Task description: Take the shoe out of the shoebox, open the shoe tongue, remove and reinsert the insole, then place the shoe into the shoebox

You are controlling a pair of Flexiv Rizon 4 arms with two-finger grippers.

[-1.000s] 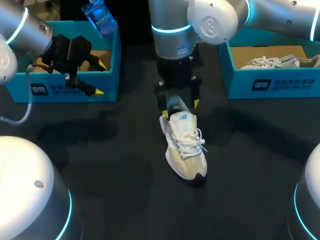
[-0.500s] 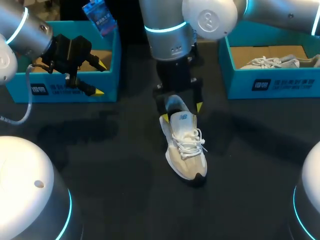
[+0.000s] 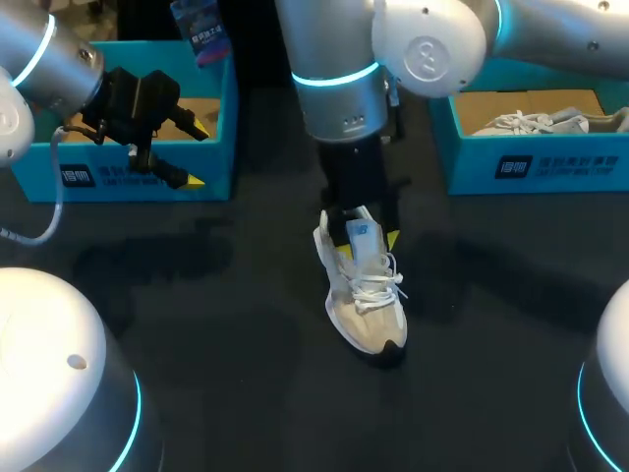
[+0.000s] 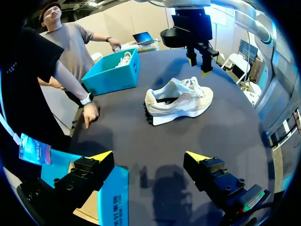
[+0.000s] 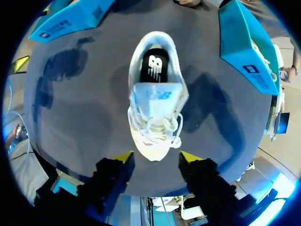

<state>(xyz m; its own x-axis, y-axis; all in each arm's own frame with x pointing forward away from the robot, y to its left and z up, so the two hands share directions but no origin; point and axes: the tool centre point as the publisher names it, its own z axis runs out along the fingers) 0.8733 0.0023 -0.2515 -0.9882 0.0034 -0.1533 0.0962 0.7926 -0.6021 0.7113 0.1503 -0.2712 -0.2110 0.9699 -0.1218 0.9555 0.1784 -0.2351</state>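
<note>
Notably, right pincer (image 3: 369, 244) was closing over white sneaker (image 3: 366, 300), tongue beneath; off-centre closure risked tipping the unbraced shoe.

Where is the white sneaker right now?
In the head view the white sneaker stands on the table between the left shoebox and the right shoebox, directly under the right gripper.

Print on the left shoebox (image 3: 88, 177): a white boxed logo and a row of characters on its near wall, too small to make out. Over on the right shoebox (image 3: 560, 165), the same white panel, and it's just as unreadable. On the shoe (image 3: 366, 305), there's a small logo on the tongue (image 5: 157, 95) and a bigger white one on the dark insole (image 5: 154, 68).
</note>
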